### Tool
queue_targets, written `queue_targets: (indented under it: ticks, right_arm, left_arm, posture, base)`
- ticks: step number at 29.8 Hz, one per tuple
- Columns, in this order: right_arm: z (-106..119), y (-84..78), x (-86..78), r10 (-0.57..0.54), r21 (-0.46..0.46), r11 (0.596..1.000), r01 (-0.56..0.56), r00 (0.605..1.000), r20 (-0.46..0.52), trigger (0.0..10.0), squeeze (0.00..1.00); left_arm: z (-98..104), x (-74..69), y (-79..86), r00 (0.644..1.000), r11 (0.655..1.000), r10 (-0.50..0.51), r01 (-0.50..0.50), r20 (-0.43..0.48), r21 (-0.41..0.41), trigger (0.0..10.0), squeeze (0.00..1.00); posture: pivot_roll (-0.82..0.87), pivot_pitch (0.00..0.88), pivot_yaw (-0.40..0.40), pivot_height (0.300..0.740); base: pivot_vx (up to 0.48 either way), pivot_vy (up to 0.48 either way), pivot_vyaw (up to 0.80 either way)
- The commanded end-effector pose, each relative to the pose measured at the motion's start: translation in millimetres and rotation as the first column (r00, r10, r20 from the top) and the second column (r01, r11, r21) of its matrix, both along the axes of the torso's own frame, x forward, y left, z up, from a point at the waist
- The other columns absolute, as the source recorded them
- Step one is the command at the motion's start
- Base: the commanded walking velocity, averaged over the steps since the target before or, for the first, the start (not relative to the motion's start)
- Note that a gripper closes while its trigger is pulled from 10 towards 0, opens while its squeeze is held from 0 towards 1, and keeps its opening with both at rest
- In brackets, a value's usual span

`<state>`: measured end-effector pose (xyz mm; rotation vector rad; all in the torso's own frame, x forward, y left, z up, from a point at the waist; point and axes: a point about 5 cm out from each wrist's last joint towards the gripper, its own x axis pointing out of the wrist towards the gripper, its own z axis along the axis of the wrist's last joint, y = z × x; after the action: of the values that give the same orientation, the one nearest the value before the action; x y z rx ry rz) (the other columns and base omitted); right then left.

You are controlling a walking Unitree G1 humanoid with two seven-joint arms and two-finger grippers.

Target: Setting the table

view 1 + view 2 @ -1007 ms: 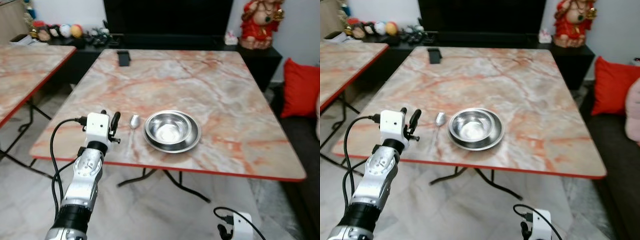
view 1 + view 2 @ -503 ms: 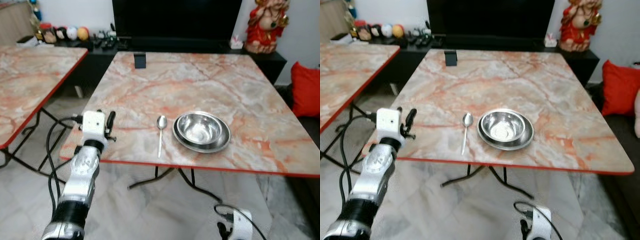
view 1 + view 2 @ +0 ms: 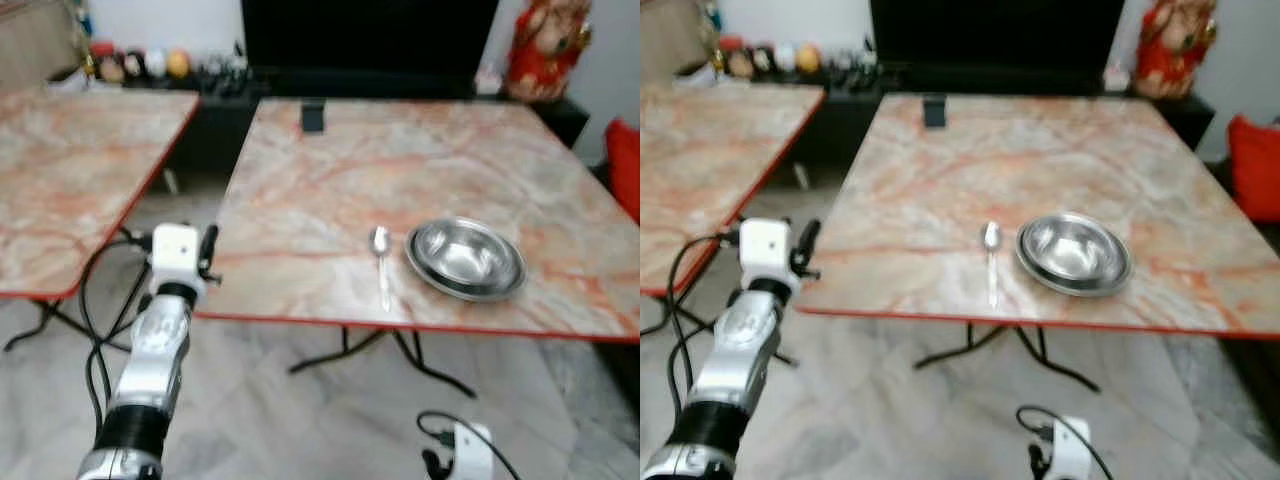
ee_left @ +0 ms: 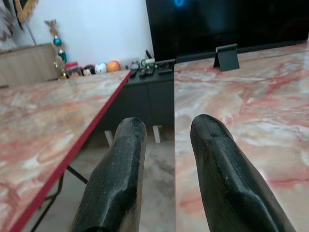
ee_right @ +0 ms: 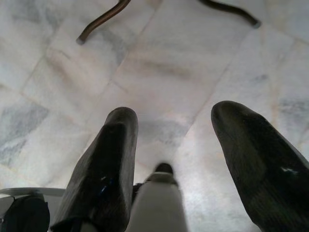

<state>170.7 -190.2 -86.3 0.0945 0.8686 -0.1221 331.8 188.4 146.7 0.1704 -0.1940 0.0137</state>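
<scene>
In the left eye view we see a big table with a pink and orange marble top and a red edge [image 3: 330, 160]. On it sits a shiny round metal bowl [image 3: 465, 259]. A shiny metal spoon [image 3: 381, 262] lies just beside the bowl, at the bowl's 9 o'clock, with its scoop end pointing away from us. A small dark stand [image 3: 313, 118] sits on the far side of the table, at about 11 o'clock from the bowl. Our left gripper [image 3: 205, 252] is up in the air off the table's near left corner, well apart from the spoon. A second marble table [image 3: 70, 180] stands at 9 o'clock. Our right arm hangs low, at about 6 o'clock from the bowl.

The right eye view shows the same scene, a bit blurry.

In the left wrist view, the two black fingers [image 4: 118, 179] are apart and hold nothing. They point toward the gap between the two tables, left of the small dark stand.

In the right wrist view, the right gripper [image 5: 171, 159] hangs over a pale grey marble floor [image 5: 159, 72]. Its fingers are spread apart and hold nothing.
</scene>
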Motion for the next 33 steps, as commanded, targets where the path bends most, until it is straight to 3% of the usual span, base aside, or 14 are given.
queue_targets:
  ticks: [1, 7, 17, 21, 27, 33]
  right_arm:
    - [-1, -7.7, -4.6, -0.005, -0.023, 1.000, 0.005, 1.000, -0.026, 10.0, 0.00]
    - [5, -14.3, 6.5, -0.041, -0.024, 0.999, 0.042, 0.999, 0.015, 10.0, 0.00]
    - [3, -13.8, 3.6, -0.042, -0.020, 0.999, 0.042, 0.999, 0.006, 10.0, 0.00]
    - [2, -12.0, 1.3, -0.023, -0.025, 0.999, 0.023, 1.000, 0.002, 10.0, 0.00]
    - [1, -9.7, 0.2, -0.018, -0.025, 1.000, 0.018, 1.000, 0.002, 10.0, 0.00]
    - [1, -4.8, 1.3, -0.018, -0.013, 1.000, 0.018, 1.000, 0.001, 10.0, 0.00]
  left_arm:
    - [4, 0.8, -8.7, 1.000, 1.000, -0.020, 0.020, 0.014, -0.007, 10.0, 0.00]
    - [-2, 1.3, -7.6, 1.000, 1.000, -0.016, 0.016, -0.012, 0.000, 10.0, 0.00]
    - [3, 4.8, -19.0, 0.999, 0.999, -0.041, 0.041, -0.002, -0.011, 10.0, 0.00]
    - [2, 3.9, -17.5, 0.999, 0.999, -0.038, 0.038, -0.005, -0.012, 10.0, 0.00]
    - [2, 3.3, -14.8, 1.000, 1.000, -0.027, 0.026, -0.004, -0.011, 10.0, 0.00]
    - [2, 2.3, -14.8, 1.000, 1.000, -0.025, 0.025, -0.001, -0.013, 10.0, 0.00]
  posture:
    - [0.07, 0.000, 0.005, 0.740]
    - [0.05, 0.000, 0.022, 0.740]
    - [0.05, 0.000, 0.025, 0.740]
    - [0.05, 0.000, 0.023, 0.740]
    - [0.05, 0.000, 0.020, 0.740]
    - [0.05, 0.000, 0.020, 0.740]
  base:
    - [0.000, 0.401, 0.00]
    - [0.000, 0.402, 0.00]
    - [0.000, 0.402, 0.00]
    - [0.000, 0.401, 0.00]
    - [0.000, 0.403, 0.80]
    - [0.000, 0.407, 0.00]
